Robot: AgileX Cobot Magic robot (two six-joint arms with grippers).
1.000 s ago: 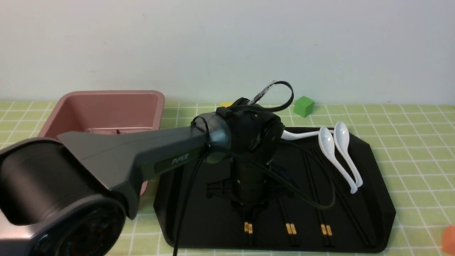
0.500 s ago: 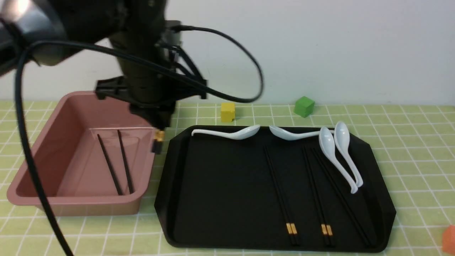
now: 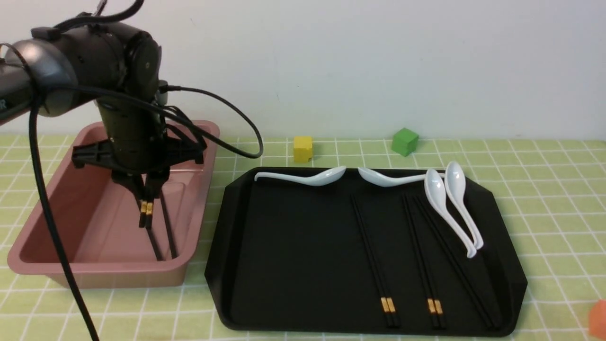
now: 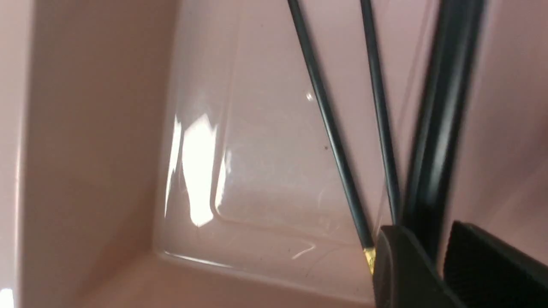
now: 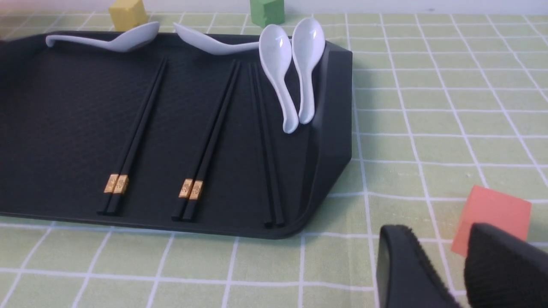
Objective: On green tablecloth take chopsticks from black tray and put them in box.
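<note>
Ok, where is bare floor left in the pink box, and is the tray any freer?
In the box, the floor is bare between its left wall and the two sticks lying there; the left gripper holds its pair close by them. The black tray is bare left of its leftmost pair; its right half, with spoons, is crowded.

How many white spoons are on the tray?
4. All lie along the black tray's far side: the leftmost spoon, the second spoon beside it, then the third spoon and fourth spoon side by side near the right corner. None looks hidden.
</note>
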